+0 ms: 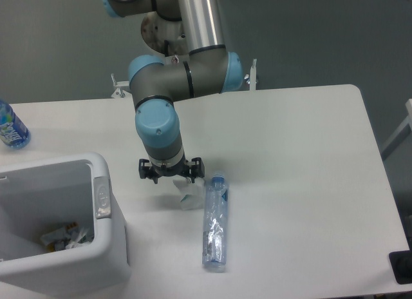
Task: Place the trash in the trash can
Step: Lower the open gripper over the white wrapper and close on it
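- Trash of two kinds lies on the white table [302, 157], both pieces to the right of the trash can.
- Behind the trash can, at the far left, a blue-tinted bottle [11, 126] stands at the table's edge, cut off by the frame so only part of it shows.
- Left of everything else on the table, the trash can [103, 238] is a large white bin with a thick rounded rim; its left side and bottom corner run out of the frame.
- On the bin's right rim sits a small grey oblong plate [102, 197].
- Inside the bin some crumpled litter [63, 236] lies at the bottom, too small and blurred to name piece by piece.
- Right of the trash can, the gripper [171, 178] hangs straight over the crumpled white paper carton [189, 194]; its dark fingers stand spread to either side, jaws apart, and whether they touch the carton I cannot tell.
- Only the upper left part of the carton is hidden under the gripper; most of it shows, with no print legible.
- Just beside the carton, farther from the trash can, lies the clear crushed plastic bottle [215, 225], lengthwise toward the near table edge, its blue cap [217, 179] at the far end close to the gripper.
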Controlling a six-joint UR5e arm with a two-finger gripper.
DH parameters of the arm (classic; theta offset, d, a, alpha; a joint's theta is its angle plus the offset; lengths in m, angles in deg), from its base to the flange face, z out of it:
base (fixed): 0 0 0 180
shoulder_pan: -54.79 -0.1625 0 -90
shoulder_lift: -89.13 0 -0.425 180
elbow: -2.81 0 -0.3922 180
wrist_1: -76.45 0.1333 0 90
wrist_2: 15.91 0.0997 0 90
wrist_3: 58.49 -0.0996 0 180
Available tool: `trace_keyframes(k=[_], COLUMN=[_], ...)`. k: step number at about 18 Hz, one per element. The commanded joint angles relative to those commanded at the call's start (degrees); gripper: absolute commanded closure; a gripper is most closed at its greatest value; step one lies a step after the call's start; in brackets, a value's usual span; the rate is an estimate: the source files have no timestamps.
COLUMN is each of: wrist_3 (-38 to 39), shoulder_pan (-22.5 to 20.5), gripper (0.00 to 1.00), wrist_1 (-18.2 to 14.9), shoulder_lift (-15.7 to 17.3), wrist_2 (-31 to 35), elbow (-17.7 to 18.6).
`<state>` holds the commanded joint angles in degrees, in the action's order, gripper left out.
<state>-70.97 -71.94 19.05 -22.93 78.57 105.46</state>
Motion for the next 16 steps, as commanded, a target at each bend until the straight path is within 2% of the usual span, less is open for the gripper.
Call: trace_keyframes(k=[7, 8, 12, 16], wrist_3=[0.4, 0.7, 1.0, 1.0], shoulder_pan=[0.0, 0.0, -0.1, -0.1], gripper=[0.01, 0.06, 0.15, 0.33], wrist_1=[0.0, 0.0, 0.0, 0.0], shoulder_lift=[-0.4, -0.4, -0.6, -0.6], wrist_2=[2.9, 2.9, 2.9, 3.0], elbow=[-0.2, -0.3, -0.4, -0.2])
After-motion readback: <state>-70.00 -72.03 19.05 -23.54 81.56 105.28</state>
